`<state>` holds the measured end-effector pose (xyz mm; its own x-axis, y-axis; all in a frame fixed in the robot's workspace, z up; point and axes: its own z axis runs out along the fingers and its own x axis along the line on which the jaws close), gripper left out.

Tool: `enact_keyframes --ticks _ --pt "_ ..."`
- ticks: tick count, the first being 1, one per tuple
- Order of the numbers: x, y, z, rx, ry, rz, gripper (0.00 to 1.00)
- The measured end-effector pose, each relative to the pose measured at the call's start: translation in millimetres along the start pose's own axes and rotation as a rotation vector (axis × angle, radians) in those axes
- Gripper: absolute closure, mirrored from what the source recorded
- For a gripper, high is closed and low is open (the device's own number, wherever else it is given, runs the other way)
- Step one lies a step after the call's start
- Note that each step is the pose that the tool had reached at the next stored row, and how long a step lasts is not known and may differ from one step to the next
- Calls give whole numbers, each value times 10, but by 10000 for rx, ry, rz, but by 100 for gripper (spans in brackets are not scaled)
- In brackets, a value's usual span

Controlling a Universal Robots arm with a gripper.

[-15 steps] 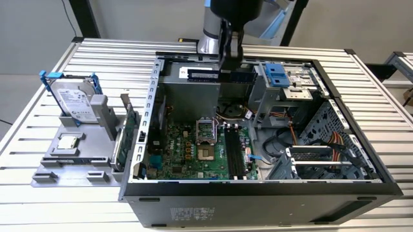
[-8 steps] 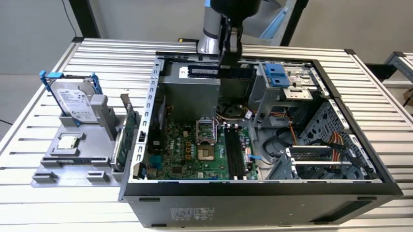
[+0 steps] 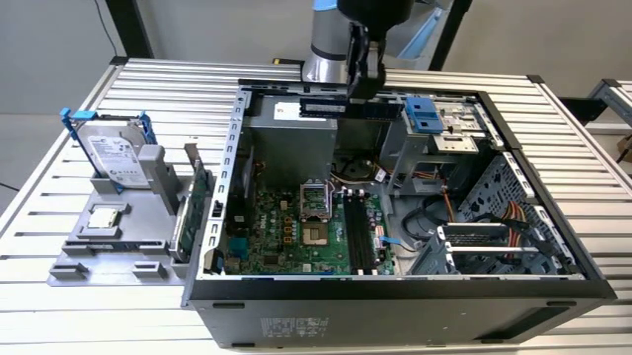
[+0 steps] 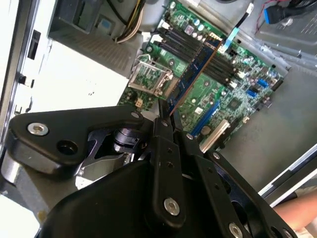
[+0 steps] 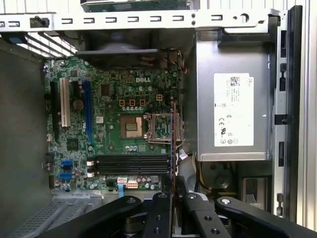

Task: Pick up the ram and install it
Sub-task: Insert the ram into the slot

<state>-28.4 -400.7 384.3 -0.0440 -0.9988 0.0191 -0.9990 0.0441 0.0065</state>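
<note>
My gripper (image 3: 357, 95) hangs over the back part of the open computer case (image 3: 229, 148), shut on the ram (image 3: 351, 108). In the exterior view the ram is a dark stick with a pale sticker, held level above the case. The first wrist view shows the ram edge-on as a thin strip, and the second shows its blue face at a slant, running out from between the black fingers (image 4: 159, 130) (image 5: 159, 208). Below it lies the green motherboard (image 3: 296, 237) (image 5: 114, 104) with its black memory slots (image 3: 360, 237) (image 5: 131, 163) (image 4: 185, 37). The ram is well above the board and touches nothing.
On the exterior view's left a grey holder (image 3: 79, 255) carries a silver hard drive in a blue frame (image 3: 114, 151), a green card (image 3: 197, 196) and a small chip (image 3: 102, 217). Inside the case are the power supply (image 5: 230, 109), cables (image 3: 513, 218) and a drive cage (image 3: 445, 122).
</note>
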Motion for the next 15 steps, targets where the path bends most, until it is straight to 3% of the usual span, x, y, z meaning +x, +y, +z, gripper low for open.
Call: enact_keyframes --ticks 6,15 --pt "41 -187 -1 -49 3 -2 100" --pt "212 -337 2 -104 6 -3 100"
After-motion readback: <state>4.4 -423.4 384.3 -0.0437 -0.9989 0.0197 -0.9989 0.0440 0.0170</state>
